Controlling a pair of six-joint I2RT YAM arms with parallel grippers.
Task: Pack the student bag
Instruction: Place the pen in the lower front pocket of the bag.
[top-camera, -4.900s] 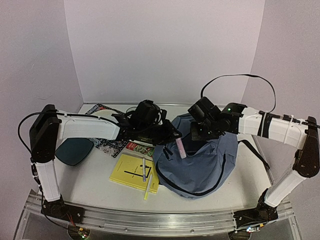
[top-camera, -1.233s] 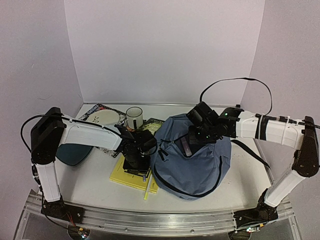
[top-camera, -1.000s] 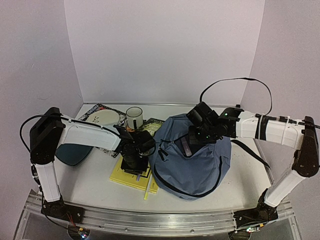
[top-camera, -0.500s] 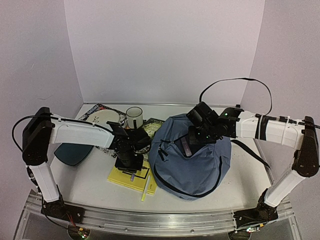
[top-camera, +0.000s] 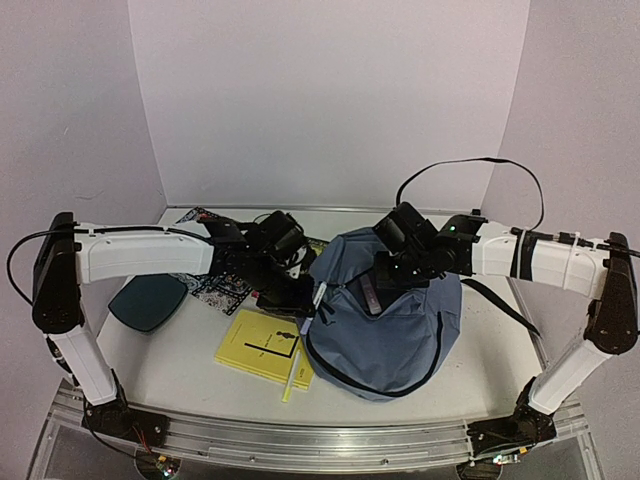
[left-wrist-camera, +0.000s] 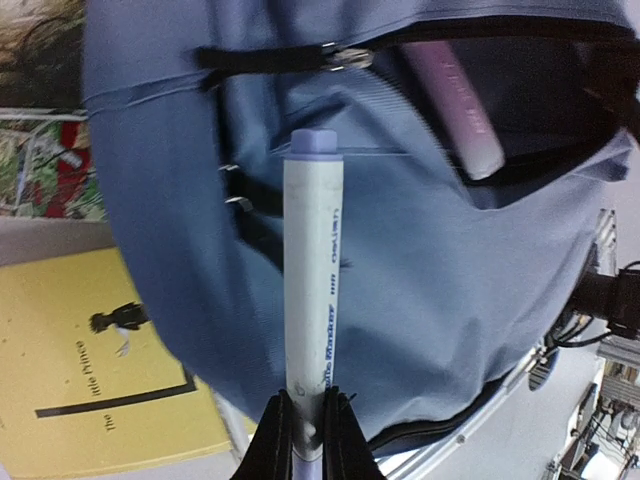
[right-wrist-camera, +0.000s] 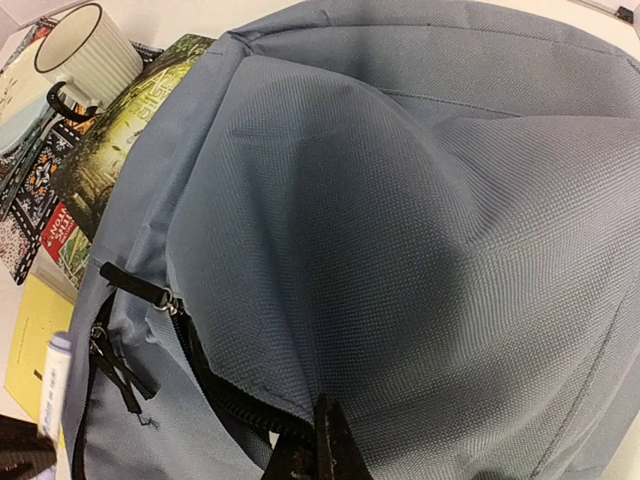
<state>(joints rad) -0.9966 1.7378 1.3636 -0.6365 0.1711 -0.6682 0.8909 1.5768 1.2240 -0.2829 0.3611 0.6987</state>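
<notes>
- At the left flank of the student bag (top-camera: 400, 335), my left gripper (left-wrist-camera: 305, 425) is clamped on the tail end of a white marker (left-wrist-camera: 312, 300). Its lavender cap leads toward the bag.
- On top of the bag, my right gripper (right-wrist-camera: 315, 450) is pinched shut on the fabric lip beside the zipper. This lifts the main opening (left-wrist-camera: 545, 90) into a slot.
- The bag lies on the table just right of the yellow book (top-camera: 262, 345). A pink item (left-wrist-camera: 465, 110) already sits inside the mouth of the bag.
- The step in hand, as I judge it, is to insert the marker. The cap is now over the bag's outer panel, short of the opening.
- I raise the cap above the lower zipper edge before advancing, so that it does not push the panel inward and close the slot.
- I aim beside the pink item, not onto it, and clear of the zipper pulls (left-wrist-camera: 345, 57) at the near end of the bag's opening.
- I do not release the lip until the marker is well inside.
- I open the left fingers only once the marker's length is past the bag's edge. Otherwise it may tip back out.
</notes>
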